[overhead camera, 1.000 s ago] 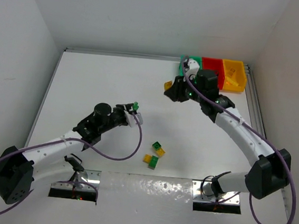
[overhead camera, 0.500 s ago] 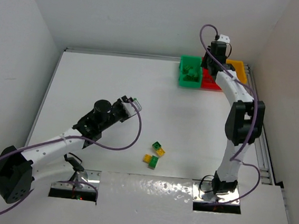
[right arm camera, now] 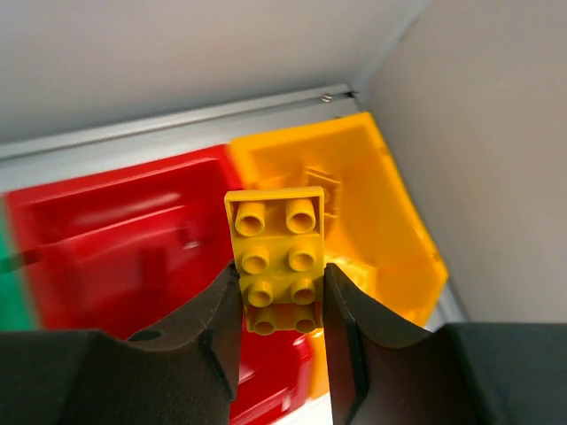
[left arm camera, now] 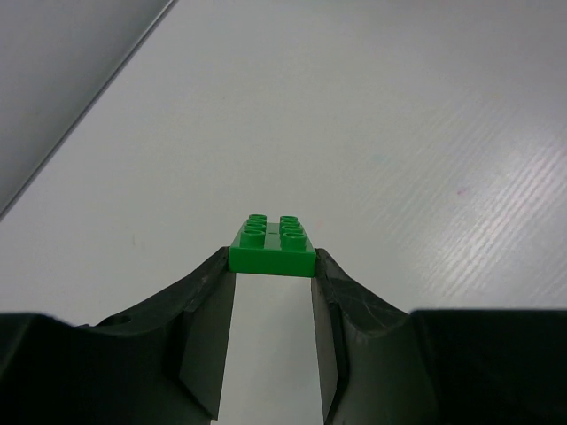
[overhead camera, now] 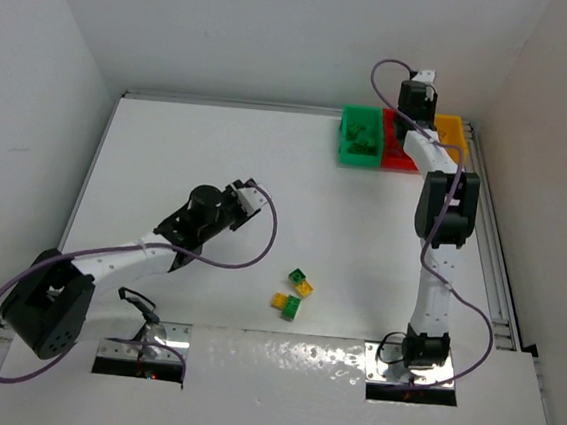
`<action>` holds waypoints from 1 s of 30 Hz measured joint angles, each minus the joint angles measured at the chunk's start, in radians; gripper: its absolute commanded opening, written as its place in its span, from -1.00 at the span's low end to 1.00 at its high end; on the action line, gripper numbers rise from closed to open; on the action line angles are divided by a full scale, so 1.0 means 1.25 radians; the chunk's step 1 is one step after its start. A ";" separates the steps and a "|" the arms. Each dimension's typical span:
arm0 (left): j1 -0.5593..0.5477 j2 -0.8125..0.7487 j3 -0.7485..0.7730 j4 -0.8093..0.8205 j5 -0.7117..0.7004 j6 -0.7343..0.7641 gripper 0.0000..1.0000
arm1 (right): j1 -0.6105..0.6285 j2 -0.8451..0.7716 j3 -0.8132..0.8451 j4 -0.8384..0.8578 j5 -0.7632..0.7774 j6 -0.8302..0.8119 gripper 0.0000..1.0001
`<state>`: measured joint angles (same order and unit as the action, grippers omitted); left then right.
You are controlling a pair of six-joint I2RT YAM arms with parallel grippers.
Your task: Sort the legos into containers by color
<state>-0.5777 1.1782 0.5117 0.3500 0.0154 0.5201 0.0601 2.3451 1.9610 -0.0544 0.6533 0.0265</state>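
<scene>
My left gripper [left arm camera: 272,263] is shut on a flat green lego [left arm camera: 272,245], held above bare table; in the top view this gripper [overhead camera: 249,197] is left of centre. My right gripper [right arm camera: 280,276] is shut on a yellow lego [right arm camera: 276,255], studs toward the camera, hanging over the seam between the red bin [right arm camera: 106,248] and the yellow-orange bin [right arm camera: 376,204]. From above, the right gripper [overhead camera: 415,110] sits over the row of containers: green bin [overhead camera: 346,150], red bin [overhead camera: 399,161], yellow-orange bin [overhead camera: 456,134]. Several loose green and yellow legos [overhead camera: 293,294] lie near the table's front middle.
The green bin holds green bricks [overhead camera: 363,135]. The bins stand in the back right corner against the back wall and a metal rail [overhead camera: 488,222] along the right edge. The right arm [overhead camera: 439,248] stretches up the right side of the table.
The right arm has swung from left of the bins to above them, carrying the yellow lego. The left gripper, still holding the green lego, shifted only slightly.
</scene>
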 measured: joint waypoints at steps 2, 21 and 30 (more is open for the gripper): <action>0.012 0.036 0.015 0.002 -0.002 -0.005 -1.00 | -0.012 0.026 0.002 0.022 0.027 -0.038 -1.00; 0.037 0.166 0.114 0.035 -0.004 -0.003 -1.00 | -0.126 0.084 -0.029 0.107 -0.048 -0.132 0.12; 0.038 0.166 0.114 0.040 0.002 -0.004 -1.00 | -0.128 0.067 -0.046 0.132 -0.069 -0.123 0.60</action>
<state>-0.5301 1.3857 0.6544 0.4000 0.0181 0.5152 -0.1001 2.4283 1.9038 0.1101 0.5667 -0.1272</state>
